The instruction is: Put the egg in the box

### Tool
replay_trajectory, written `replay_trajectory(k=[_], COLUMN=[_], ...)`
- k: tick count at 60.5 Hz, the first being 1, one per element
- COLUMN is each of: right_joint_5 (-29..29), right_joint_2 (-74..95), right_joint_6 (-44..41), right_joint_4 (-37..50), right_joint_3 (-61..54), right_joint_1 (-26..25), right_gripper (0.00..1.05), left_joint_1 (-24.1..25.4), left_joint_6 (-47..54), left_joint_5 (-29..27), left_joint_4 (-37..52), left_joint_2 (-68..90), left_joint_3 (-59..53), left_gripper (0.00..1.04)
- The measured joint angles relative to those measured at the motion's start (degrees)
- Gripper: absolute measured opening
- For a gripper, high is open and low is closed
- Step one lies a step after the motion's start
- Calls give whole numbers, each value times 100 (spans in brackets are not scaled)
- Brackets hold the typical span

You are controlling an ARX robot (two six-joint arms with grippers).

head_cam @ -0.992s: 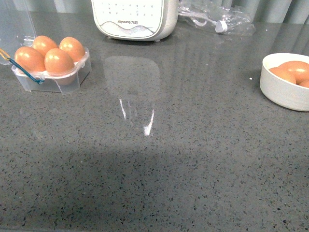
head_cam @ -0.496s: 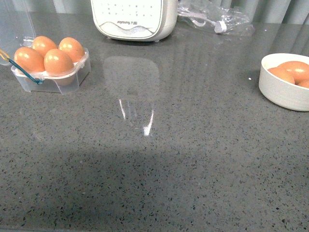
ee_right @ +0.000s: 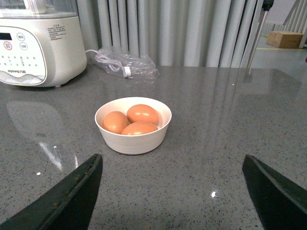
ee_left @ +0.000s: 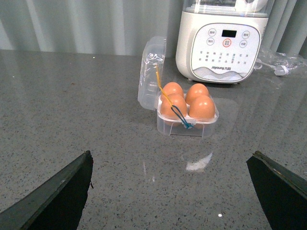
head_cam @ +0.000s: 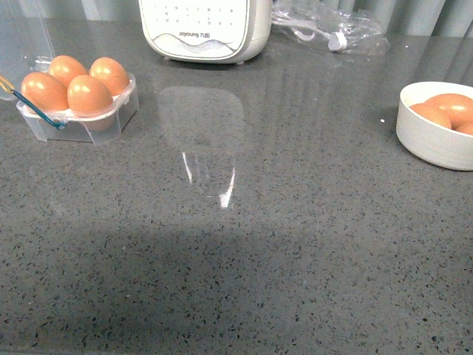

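Left jaws: spread wide, empty; I hold that arm low over the grey speckled desk (ee_left: 72,120), facing the box (ee_left: 186,128). Right jaws: equally wide, empty, facing the round white bowl (ee_right: 134,143) holding three brown eggs (ee_right: 142,114). Box: clear plastic, lid upright, cells filled by four smooth eggs (ee_left: 201,106). Since a second ago, the front view has only drifted slightly.

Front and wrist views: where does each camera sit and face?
Front view: on the robot's body, facing across the table; box left, bowl right; no arms.
Left wrist view: on that wrist, facing the box past the open left gripper.
Right wrist view: on that wrist, facing the bowl past the open right gripper.
All show the appliance.
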Motion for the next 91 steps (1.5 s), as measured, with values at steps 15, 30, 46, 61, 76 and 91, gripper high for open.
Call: replay_trajectory(k=[15,30,46,61,76,91], right_joint_5=[0,-2,0,0,0,0], right_joint_2=[0,0,0,0,0,0], right_joint_6=[20,22,22,22,22,22], right_joint_4=[0,0,0,0,0,0], right_joint_3=[0,0,0,0,0,0], right_joint_1=[0,0,0,0,0,0], right_gripper=[97,97,97,97,97,97], left_joint_1=[0,-1300,-1222,326,1567,1886], left_joint_6=[0,-1620,-1744,-1121,-367,-109], left_joint_5=[0,-2476,-2039,-275,490,1215], left_joint_4=[0,-1773,-715,1231,2240,2295], left_joint_2=[0,1270,1893,3832,5812,7416], left_joint_3=[0,586,813,1344,2267,3447], left_gripper=[98,98,98,98,98,98])
